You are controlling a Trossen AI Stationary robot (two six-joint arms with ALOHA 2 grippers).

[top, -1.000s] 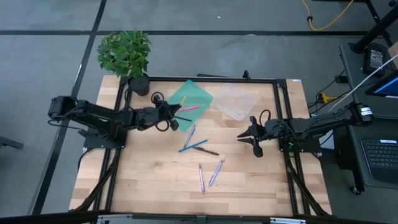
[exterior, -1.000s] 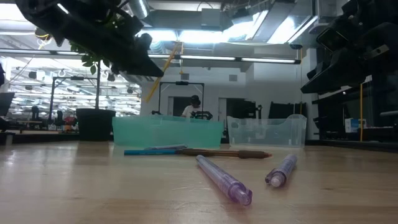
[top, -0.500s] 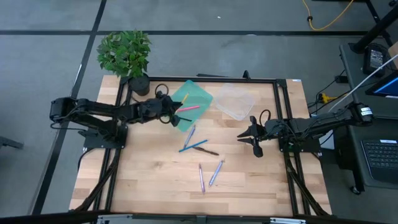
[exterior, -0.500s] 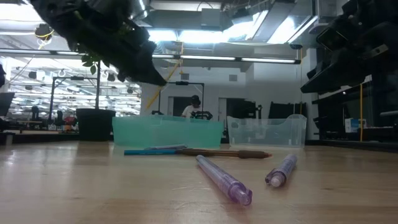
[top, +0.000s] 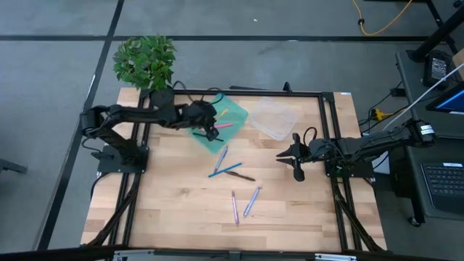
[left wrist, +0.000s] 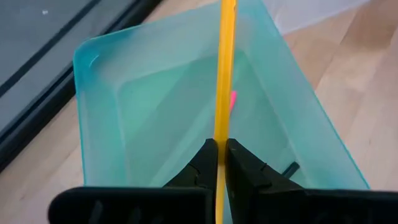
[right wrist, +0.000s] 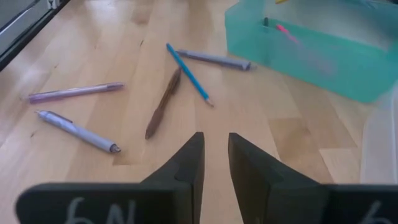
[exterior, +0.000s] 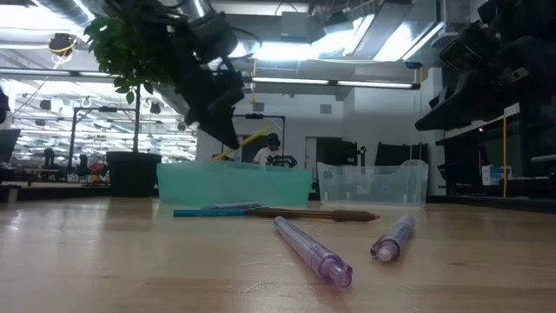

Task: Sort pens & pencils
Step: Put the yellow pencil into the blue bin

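Observation:
My left gripper [left wrist: 222, 155] is shut on a yellow pencil [left wrist: 224, 74] above the teal bin [left wrist: 124, 93], which holds a pink pen [top: 223, 125]. In the low view the pencil [exterior: 243, 139] slants just above the bin's rim [exterior: 233, 174]. On the table lie a blue pencil [right wrist: 189, 73], a brown pen [right wrist: 163, 102], and lavender pens [right wrist: 71, 92] [right wrist: 78, 132]. My right gripper [right wrist: 214, 155] waits at the table's right, slightly open, with nothing between its fingers. My left gripper pinches the yellow pencil's shaft [left wrist: 222, 134] between its two fingers. The fingers slant down from the table's left, and the pencil runs across them, most of it jutting out ahead over the teal bin. The pencil is clear of bin and table.
A clear bin [top: 274, 118] stands right of the teal one at the table's far side. A potted plant [top: 147, 65] stands at the far left corner. A black frame [top: 330, 130] borders the table. Two lavender pens [top: 243, 204] lie toward the near edge.
My left gripper has swung toward the table's far edge and a little right, coming over the teal bin, and has tipped to point downward. The yellow pencil went with it, from a steep slant high above the bin to a flatter slant just over the rim.

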